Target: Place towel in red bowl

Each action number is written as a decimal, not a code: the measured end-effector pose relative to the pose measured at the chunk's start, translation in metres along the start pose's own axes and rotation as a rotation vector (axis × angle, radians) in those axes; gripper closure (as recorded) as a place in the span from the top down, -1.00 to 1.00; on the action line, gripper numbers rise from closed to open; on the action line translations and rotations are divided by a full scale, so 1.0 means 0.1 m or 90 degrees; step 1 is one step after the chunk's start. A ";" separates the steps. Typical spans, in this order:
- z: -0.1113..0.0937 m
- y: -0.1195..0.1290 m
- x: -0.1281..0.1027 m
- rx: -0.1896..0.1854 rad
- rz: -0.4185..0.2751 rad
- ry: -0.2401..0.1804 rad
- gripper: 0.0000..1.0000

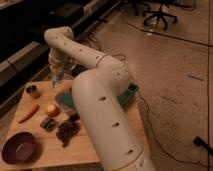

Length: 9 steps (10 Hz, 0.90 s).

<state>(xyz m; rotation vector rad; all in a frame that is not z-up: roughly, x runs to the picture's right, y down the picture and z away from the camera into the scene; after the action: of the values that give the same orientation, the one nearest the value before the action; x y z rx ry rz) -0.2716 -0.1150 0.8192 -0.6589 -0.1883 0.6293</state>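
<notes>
The wooden table (95,150) held one red bowl (19,147), one towel (64,98), one carrot (28,112), one can (33,91), one yellow fruit (52,110), two dark clumps and one green tray (131,94). The gripper (57,81) pointed down over the table's far left, between can and tray; I could not tell whether it was clenched or released. The towel lay just near of it, beside the fruit, well apart from the bowl at the near-left corner. The arm (100,105) rose from the near right, arched over and dropped steeply.

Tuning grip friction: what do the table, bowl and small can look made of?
Table: pale wood, matte, by its tan colour. Bowl: probably plastic, smooth dark maroon with a faint sheen. Can: likely metal, its side glints. The tool hangs over the table's far edge, near the can.
</notes>
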 end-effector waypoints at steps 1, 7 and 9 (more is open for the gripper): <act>-0.21 0.05 0.12 -0.004 0.007 -0.003 -1.00; -0.85 1.13 1.18 -0.083 0.083 0.070 -1.00; -0.98 1.39 1.67 -0.106 0.119 0.127 -1.00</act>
<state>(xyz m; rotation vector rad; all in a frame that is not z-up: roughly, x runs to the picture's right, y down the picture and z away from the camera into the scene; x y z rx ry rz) -0.1705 0.0203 0.6511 -0.9026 0.0071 0.7277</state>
